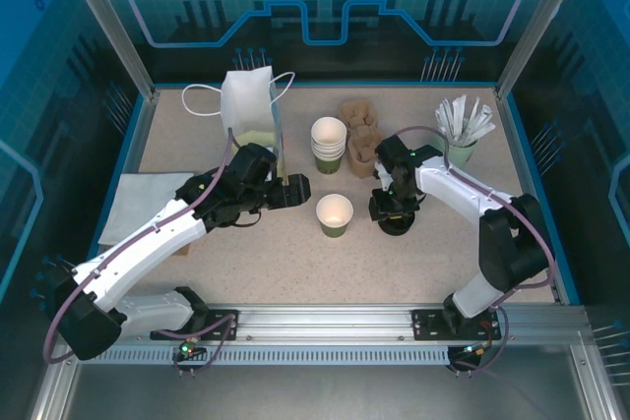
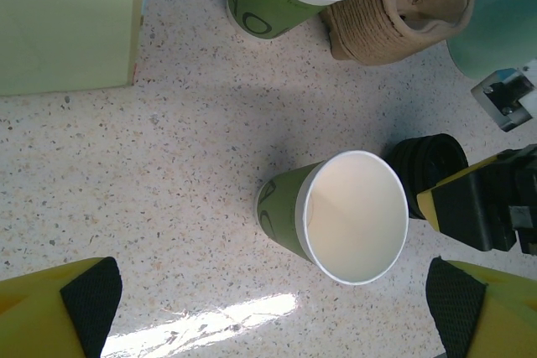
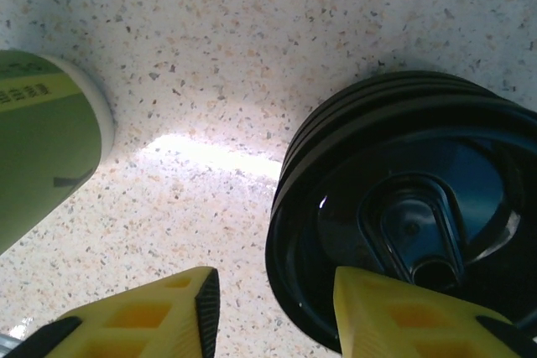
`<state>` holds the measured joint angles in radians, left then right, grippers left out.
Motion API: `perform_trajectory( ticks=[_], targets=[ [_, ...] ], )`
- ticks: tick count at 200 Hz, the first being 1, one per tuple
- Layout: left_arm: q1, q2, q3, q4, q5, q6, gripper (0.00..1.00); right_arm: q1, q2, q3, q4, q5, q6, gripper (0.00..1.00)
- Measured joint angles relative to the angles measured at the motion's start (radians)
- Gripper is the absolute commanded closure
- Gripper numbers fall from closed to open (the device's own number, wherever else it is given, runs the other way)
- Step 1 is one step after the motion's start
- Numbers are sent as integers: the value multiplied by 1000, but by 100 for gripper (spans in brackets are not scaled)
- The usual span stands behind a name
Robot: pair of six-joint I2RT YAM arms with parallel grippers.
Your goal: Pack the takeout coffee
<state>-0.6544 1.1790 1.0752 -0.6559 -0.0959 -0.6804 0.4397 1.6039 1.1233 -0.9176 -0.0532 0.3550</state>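
The takeout coffee cup (image 1: 335, 214) stands upright mid-table, green outside, white inside, with no lid on it. In the left wrist view the cup (image 2: 348, 215) sits ahead of my left gripper (image 2: 273, 324), whose jaws are spread wide with nothing between them. That left gripper (image 1: 298, 187) hovers just left of the cup. A stack of black lids (image 1: 397, 224) rests to the cup's right. My right gripper (image 3: 273, 308) is open low over the lid stack (image 3: 411, 207); one finger (image 3: 403, 316) is over the lid and the other (image 3: 143, 316) over bare table.
A stack of nested green cups (image 1: 329, 145) and brown cardboard carriers (image 1: 359, 135) stand behind the cup. A white paper bag (image 1: 251, 105) is at the back left, a pale-green cup of white packets (image 1: 461, 135) at the back right, and a white napkin (image 1: 148, 194) on the left.
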Motion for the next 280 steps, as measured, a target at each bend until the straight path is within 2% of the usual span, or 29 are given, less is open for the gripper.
perform_trajectory(
  ticks=[46,75,111,154,178,202,226,254,280],
  targets=[
    [0,0,0,0,0,0,3,5,31,0,10,1,2,73],
    [0,0,0,0,0,0,2,12,44,0,13,4,3,75],
    [0,0,0,0,0,0,2,12,52,0,14,21,-2,84],
    [0,-5,0,2,0,2,2,11,40,1,12,26,-2,88],
    [0,-29,0,27,15,8,1,-1,-16,1,13,-13,-8,89],
    [0,-84,-27,128,46,42,1,-61,-122,0,19,-117,-10,89],
    [0,-151,-102,293,98,120,1,-172,-240,-2,29,-304,-13,89],
    [0,-204,-233,600,192,301,1,-305,-352,11,37,-597,3,89],
    [0,-187,-276,813,275,487,1,-345,-401,64,53,-825,50,88]
  ],
)
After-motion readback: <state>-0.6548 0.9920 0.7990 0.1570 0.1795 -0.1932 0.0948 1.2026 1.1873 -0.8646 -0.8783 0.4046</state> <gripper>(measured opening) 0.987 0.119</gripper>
